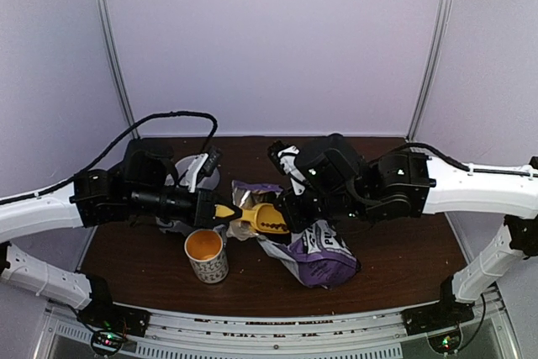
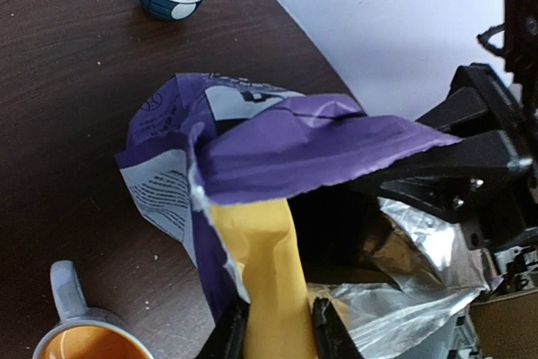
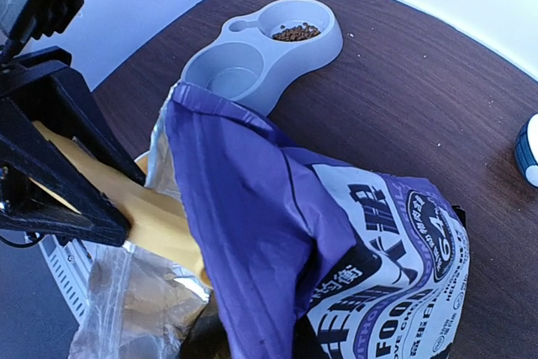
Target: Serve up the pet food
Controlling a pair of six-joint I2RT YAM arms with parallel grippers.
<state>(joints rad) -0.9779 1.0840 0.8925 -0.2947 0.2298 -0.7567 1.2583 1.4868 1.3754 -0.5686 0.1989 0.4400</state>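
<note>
Nearest from above, the mug (image 1: 206,256) stands on the desk (image 1: 403,250). My left gripper (image 1: 212,210) clamps the yellow scoop (image 1: 265,219) at the purple bag (image 1: 324,254)'s mouth. Left wrist: the scoop runs into the bag. Right wrist: my right gripper (image 1: 292,199) is closed, pinching the bag's edge. Kibble (image 3: 296,33) lies in the grey double bowl (image 3: 277,90)'s far cup.

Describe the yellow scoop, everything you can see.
The scoop looks like yellow plastic, with a long flat handle widening into a bowl. The left pincer is clamped on the handle end and carries it. The bowl end is pushed into the open, foil-lined mouth of the purple bag. The bowl holds dark brown kibble.
</note>
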